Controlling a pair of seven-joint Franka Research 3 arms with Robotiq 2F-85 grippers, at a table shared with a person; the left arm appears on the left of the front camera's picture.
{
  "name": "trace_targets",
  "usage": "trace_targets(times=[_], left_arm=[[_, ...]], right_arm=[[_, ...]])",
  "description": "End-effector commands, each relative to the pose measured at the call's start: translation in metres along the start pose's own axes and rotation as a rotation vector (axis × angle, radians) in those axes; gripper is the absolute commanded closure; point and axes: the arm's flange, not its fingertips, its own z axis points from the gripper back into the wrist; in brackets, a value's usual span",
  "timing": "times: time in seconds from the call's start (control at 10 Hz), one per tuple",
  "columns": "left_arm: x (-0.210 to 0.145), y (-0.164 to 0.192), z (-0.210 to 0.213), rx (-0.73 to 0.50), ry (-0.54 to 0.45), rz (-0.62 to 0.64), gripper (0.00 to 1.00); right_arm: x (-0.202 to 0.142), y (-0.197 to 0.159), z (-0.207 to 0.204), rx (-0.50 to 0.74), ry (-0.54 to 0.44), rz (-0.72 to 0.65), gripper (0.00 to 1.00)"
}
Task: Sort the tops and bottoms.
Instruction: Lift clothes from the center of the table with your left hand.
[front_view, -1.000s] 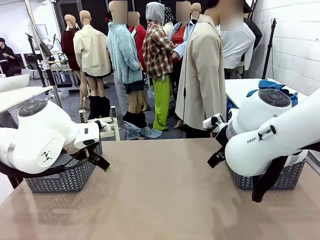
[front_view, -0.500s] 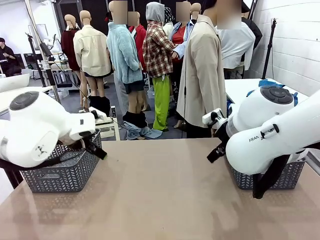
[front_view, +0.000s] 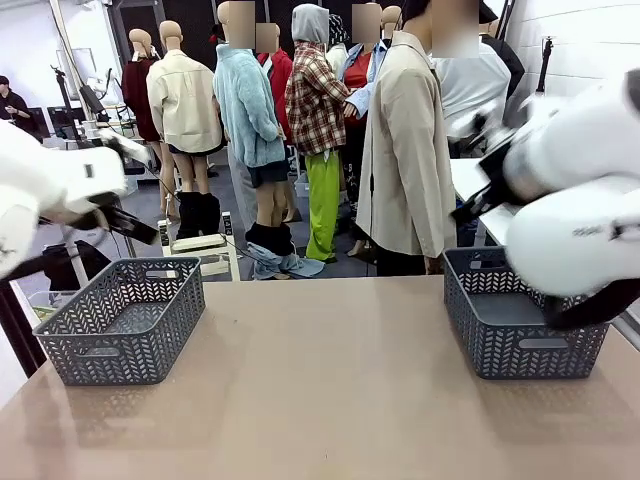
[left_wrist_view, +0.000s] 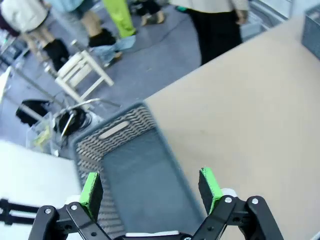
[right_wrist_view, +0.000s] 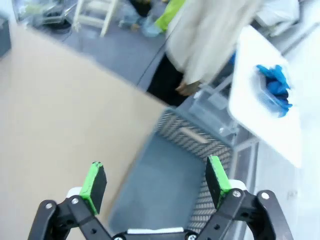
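The tops may be the bright blue cloth heaped in a clear tub on a white side table, but I cannot tell. The bottoms are out of view. My left gripper hangs open, with nothing between its fingers, high above the left grey basket. My right gripper is open too and holds nothing. It hovers over the right grey basket. Both white arms, the left arm and the right arm, are raised and blurred in the front view.
A person in a beige coat stands at the table's far edge, near the right basket. The tan tabletop stretches between the two baskets. The white side table stands beyond the right basket.
Both arms have swung up and outward from in front of the baskets, which now show more fully. Both grippers stayed open.
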Motion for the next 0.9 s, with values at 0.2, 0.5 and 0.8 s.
trace_targets(times=[0.2, 0.5, 0.8], left_arm=[[-0.099, 0.098, 0.017, 0.063, 0.157, 0.285, 0.00], [-0.183, 0.152, 0.022, 0.087, 0.157, 0.445, 0.00], [-0.217, 0.178, 0.014, 0.054, 0.150, 0.460, 0.00]], right_arm=[[-0.102, -0.086, 0.074, -0.260, -0.005, -0.378, 0.00], [-0.193, -0.158, 0.082, -0.318, 0.017, -0.663, 0.00], [-0.240, -0.181, 0.054, -0.282, 0.064, -0.801, 0.00]])
